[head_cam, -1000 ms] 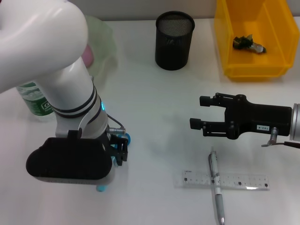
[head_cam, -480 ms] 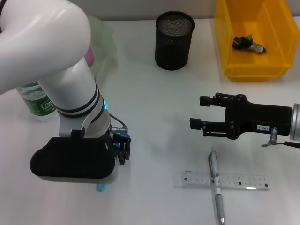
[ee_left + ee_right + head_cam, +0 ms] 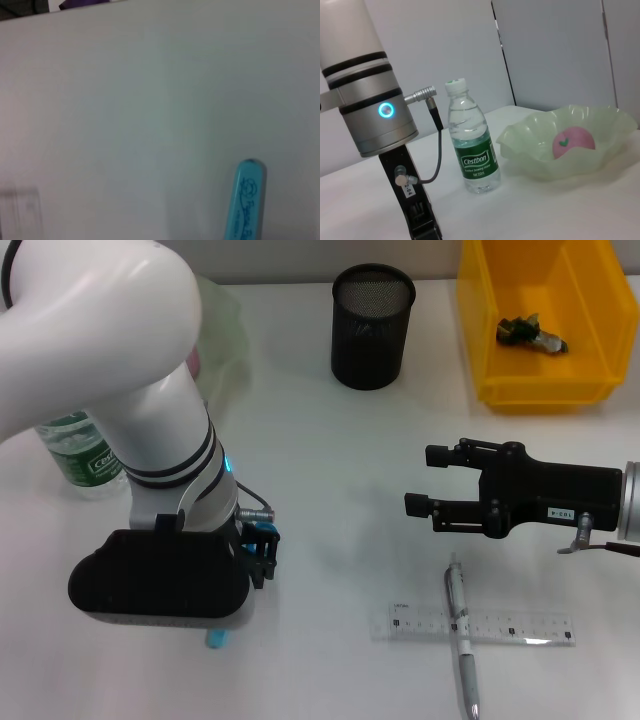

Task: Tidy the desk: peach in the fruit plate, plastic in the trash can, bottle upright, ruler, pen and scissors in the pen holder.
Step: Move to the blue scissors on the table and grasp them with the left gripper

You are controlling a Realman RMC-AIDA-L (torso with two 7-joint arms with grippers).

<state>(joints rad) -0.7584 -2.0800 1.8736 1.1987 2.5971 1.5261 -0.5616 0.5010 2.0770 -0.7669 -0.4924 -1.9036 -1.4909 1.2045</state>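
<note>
Head view, left to right from the pen holder [image 3: 372, 325]: the bottle [image 3: 80, 452] stands upright far left, and the left gripper [image 3: 262, 558] sits low over the blue scissors [image 3: 217, 638], its grip unclear. Right of the holder, the right gripper [image 3: 423, 480] hovers released above pen [image 3: 461, 652] and ruler [image 3: 482, 625].

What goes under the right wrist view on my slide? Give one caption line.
Upright clear plastic water bottle with green label standing beside a translucent green wavy fruit plate holding a pink peach.
</note>
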